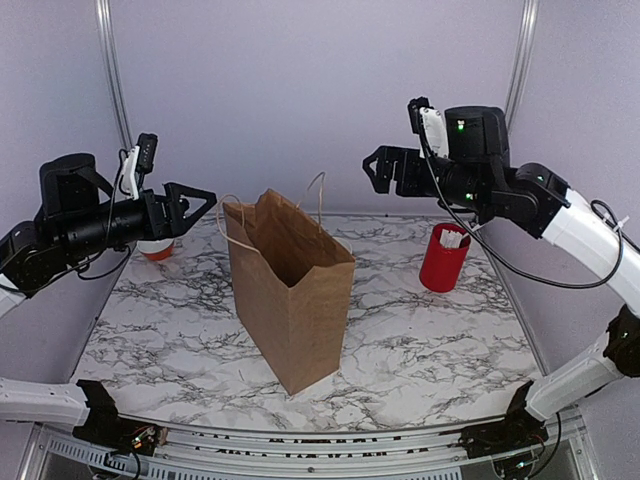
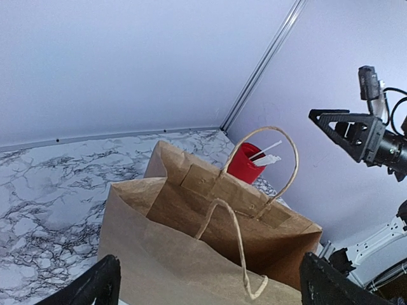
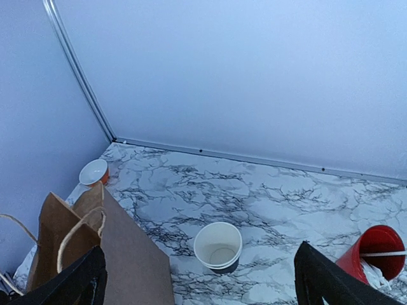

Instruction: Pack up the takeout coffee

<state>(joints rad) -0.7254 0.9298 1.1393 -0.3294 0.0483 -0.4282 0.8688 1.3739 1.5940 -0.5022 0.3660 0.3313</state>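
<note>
No view shows the takeout coffee. A brown paper bag (image 1: 295, 300) with twine handles stands upright and open-mouthed in the middle of the marble table (image 1: 420, 340). My left gripper (image 1: 196, 206) hovers level with the bag's top, just left of it. In the left wrist view this gripper (image 2: 213, 289) is open, its fingers (image 2: 102, 283) short of the bag (image 2: 191, 260); nothing lies between them. My right gripper (image 1: 384, 170) is raised behind and right of the bag. It is open and empty (image 3: 206, 283) above the table.
A tall red cup with white sticks (image 1: 443, 257) stands at the right. A lidless white-rimmed cup (image 3: 218, 246) sits behind the bag (image 3: 127, 254). A small orange bowl (image 1: 157, 248) is at the back left. Walls close the back and sides.
</note>
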